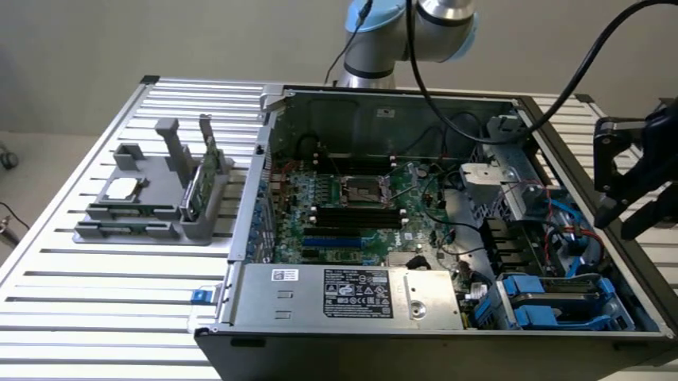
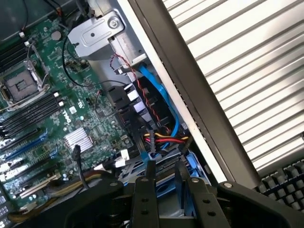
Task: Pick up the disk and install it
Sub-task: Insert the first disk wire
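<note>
Half-open and empty, the gripper (image 2: 165, 165) hangs above the disk (image 1: 553, 287) (seemingly slotted home already); little looks left.

A white brand mark that appears to read DELL is printed on the green motherboard (image 2: 71, 114), whereas the dense print on the black-and-white label (image 1: 358, 291) of the silver power supply housing (image 1: 265, 305) and on the small white sticker (image 1: 286, 275) beside it cannot be read.

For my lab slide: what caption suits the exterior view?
Claw hangs above an open computer case with the blue-framed disk inside.
</note>
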Controlling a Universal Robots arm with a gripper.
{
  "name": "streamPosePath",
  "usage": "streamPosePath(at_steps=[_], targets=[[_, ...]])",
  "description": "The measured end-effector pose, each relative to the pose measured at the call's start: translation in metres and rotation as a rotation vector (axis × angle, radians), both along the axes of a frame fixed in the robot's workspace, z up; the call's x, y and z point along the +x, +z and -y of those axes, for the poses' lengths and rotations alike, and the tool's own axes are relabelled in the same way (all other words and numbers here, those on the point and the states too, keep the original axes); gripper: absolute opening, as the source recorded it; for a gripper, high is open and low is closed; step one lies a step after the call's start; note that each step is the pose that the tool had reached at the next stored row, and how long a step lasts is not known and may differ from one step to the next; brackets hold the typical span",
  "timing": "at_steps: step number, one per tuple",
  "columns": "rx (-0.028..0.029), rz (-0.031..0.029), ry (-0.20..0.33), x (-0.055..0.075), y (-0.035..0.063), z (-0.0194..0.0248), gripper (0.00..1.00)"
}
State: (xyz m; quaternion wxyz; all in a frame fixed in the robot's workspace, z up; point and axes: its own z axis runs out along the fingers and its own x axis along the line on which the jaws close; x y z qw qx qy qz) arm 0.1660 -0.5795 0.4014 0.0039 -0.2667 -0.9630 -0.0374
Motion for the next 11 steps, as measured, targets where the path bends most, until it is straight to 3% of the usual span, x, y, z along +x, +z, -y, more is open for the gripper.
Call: streamPosePath(at_steps=[11], targets=[[0.0001, 0.0, -0.114, 0.002, -0.02, -0.0001, 0.31]])
